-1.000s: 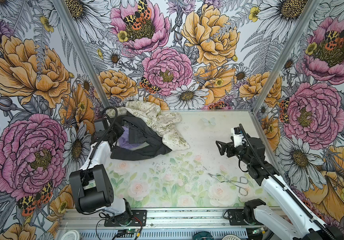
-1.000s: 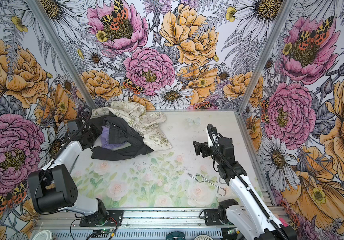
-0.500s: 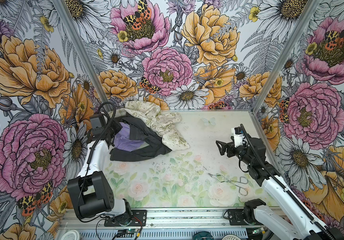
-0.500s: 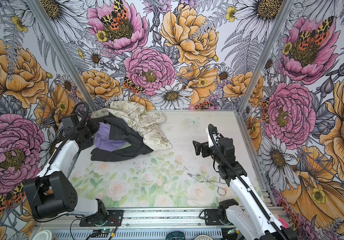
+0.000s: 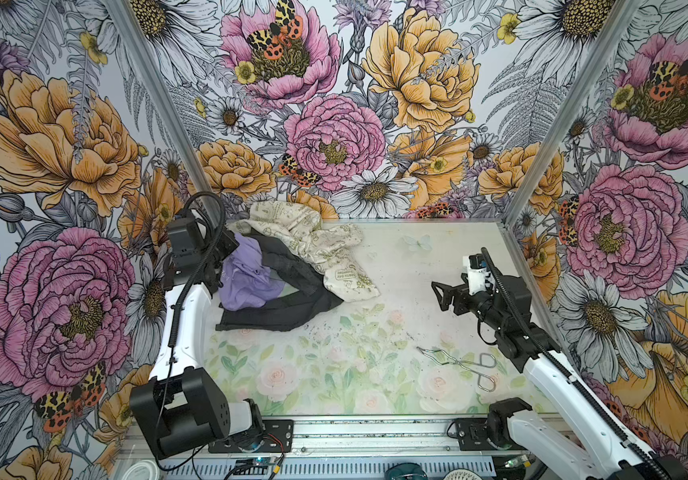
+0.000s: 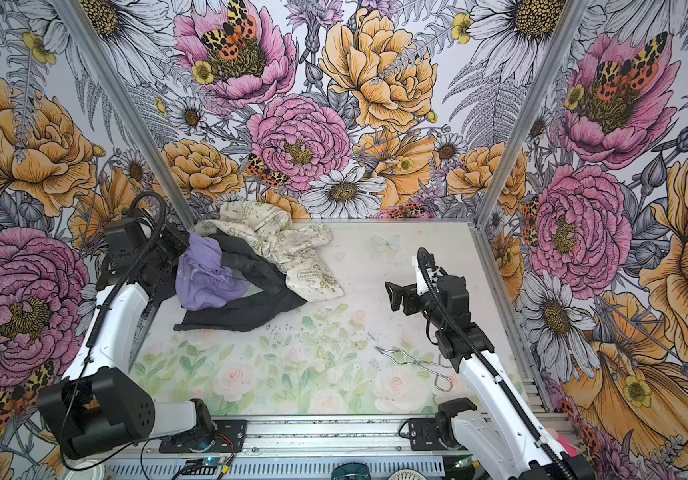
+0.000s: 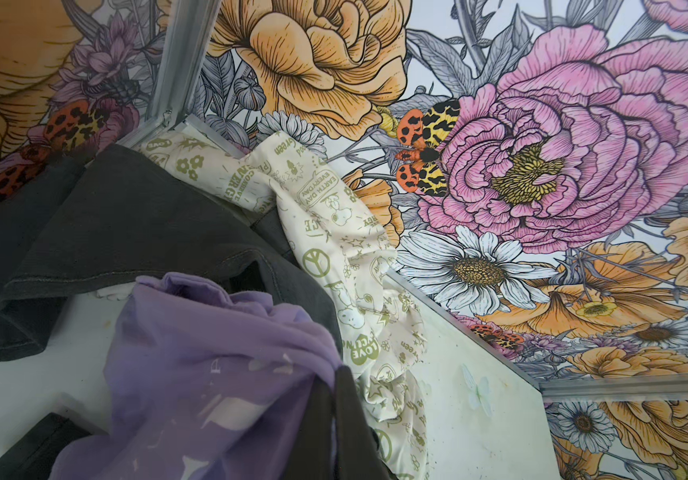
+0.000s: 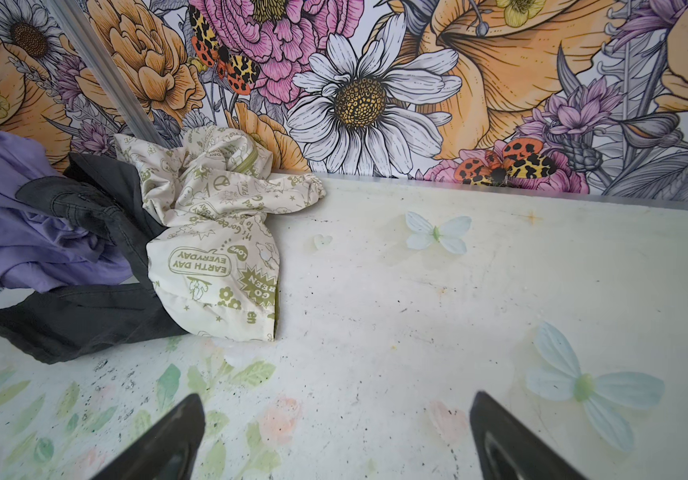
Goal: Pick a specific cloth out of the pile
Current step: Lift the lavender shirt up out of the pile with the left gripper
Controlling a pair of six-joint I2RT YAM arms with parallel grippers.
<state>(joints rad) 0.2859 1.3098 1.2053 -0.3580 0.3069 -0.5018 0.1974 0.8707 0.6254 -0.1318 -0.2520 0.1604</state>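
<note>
The left arm (image 5: 184, 328) stands steeply up, wrist bent forward. The left gripper (image 5: 231, 247) is raised, jaws pinched tight on a bunch of lavender T-shirt (image 5: 246, 274) that trails from its fingertips. The right arm (image 5: 550, 374) reaches forward at a slant. The right gripper (image 5: 437, 296) is level, pointing across toward the other arm, jaws spread wide, both fingers (image 8: 167, 436) dark and tapered.

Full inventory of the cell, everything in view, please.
lavender T-shirt: 1, light purple, left side of the pile, on the black garment
black garment: 1, black, far left of table
cream cloth: 1, cream with green print, far-left corner, touching the black garment
tongs: 1, bare metal, near right of table
table: 1, pale floral print
left pincer: 1, black, shut on lavender T-shirt
right pincer: 1, black, open, empty
</note>
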